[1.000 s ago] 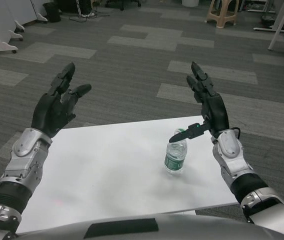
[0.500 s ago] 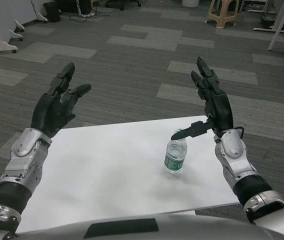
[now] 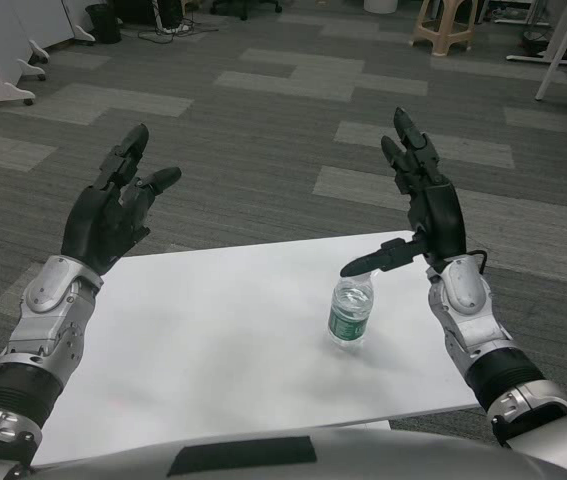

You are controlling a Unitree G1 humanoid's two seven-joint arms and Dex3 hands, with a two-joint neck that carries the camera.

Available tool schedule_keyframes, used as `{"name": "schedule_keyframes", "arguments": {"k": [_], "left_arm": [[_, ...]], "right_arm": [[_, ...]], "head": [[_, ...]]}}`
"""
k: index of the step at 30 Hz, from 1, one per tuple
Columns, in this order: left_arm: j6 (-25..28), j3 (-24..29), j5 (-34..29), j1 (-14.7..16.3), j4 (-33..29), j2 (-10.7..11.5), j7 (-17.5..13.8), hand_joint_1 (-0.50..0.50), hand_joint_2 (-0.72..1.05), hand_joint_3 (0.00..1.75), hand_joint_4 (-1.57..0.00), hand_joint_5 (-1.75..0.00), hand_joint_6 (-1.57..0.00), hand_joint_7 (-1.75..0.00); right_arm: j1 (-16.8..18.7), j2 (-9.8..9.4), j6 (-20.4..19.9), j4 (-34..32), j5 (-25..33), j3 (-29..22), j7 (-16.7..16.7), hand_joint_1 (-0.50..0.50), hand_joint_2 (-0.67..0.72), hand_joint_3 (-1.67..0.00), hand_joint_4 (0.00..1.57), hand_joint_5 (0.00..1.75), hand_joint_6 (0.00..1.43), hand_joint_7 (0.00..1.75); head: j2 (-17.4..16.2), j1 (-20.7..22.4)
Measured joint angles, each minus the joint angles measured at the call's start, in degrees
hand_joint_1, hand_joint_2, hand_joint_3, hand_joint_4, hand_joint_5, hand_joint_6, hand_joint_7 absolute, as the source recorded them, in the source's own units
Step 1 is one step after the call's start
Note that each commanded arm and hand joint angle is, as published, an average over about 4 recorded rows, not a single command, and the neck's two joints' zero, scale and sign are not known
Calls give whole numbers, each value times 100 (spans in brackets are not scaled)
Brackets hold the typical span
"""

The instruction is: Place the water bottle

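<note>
A small clear water bottle with a green label stands upright on the white table, right of its middle. My right hand hovers open just above and to the right of the bottle, fingers pointing up and the thumb reaching out over the cap without touching it. My left hand is raised open over the table's far left corner, holding nothing.
Grey carpet tiles surround the table. A beige stool stands far back on the right, a white rolling panel base far back on the left, and a white table leg at the top right.
My right hand has risen slightly and drifted a little to the right, away from the bottle. The bottle and the left hand have stayed where they were.
</note>
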Motion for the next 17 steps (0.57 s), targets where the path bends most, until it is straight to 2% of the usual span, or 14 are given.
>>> {"name": "schedule_keyframes", "arguments": {"k": [17], "left_arm": [[0, 0, -1, 20, -2, 0, 0, -48, 105, 52, 0, -82, 0, 0]], "right_arm": [[2, -51, 0, -65, 28, 69, -48, -46, 9, 0, 0, 10, 0, 0]], "head": [[10, 6]]}}
